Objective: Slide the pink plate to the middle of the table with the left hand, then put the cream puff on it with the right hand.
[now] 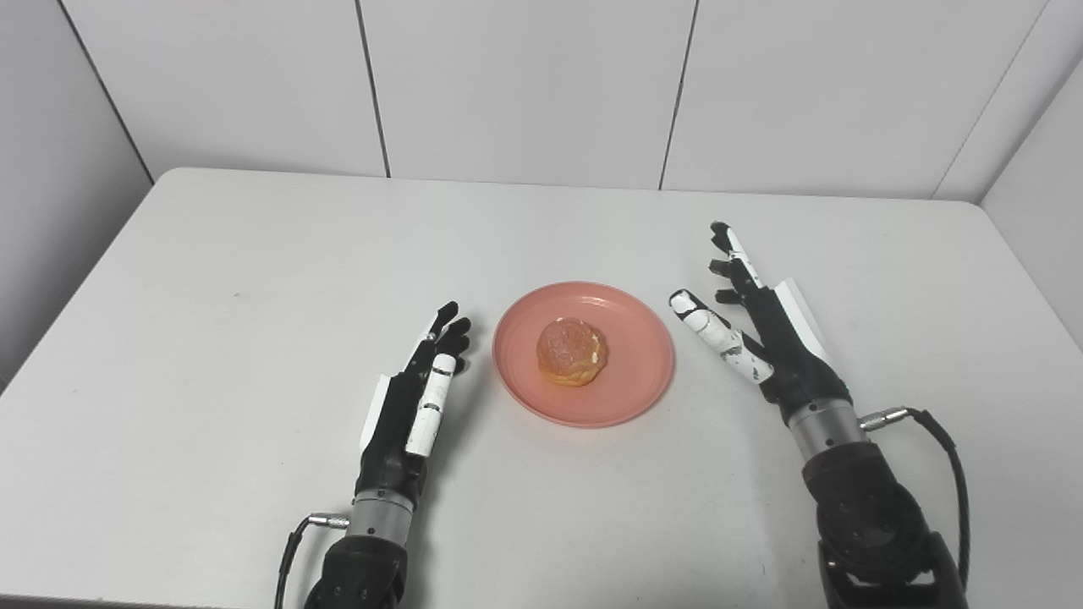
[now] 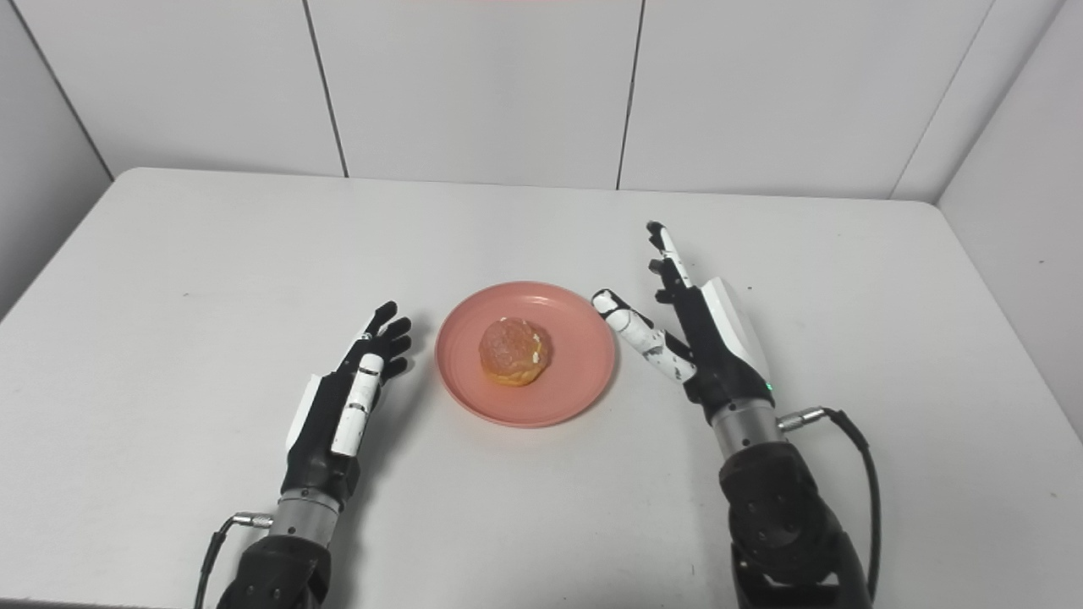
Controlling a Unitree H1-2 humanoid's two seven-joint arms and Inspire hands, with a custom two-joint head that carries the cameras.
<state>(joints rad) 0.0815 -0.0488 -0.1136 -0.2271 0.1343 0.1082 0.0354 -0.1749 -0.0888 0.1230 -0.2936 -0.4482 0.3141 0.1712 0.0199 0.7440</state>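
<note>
Pink plate [image 1: 630, 385] holds the cream puff [image 1: 573, 351]; left hand [image 1: 416, 397] and right hand [image 1: 761, 334] flank it, fingers spread, empty.

You see the pink plate [image 1: 584, 353], round and shallow, lying flat near the middle of the white table [image 1: 254, 279]. The cream puff [image 1: 572, 351] sits on it, a little left of centre: golden-brown, domed, upright, with pale cream at its seam.

Smooth pink plate [image 1: 584, 406], looks plastic, faint sheen along the rim. Cream puff [image 1: 573, 351] rough and crackled on top, golden, dull. Matt white table [image 1: 254, 296], barely speckled. Hard black-and-white plastic shells on left hand [image 1: 419, 397] and right hand [image 1: 753, 330], bare metal at the wrists.
</note>
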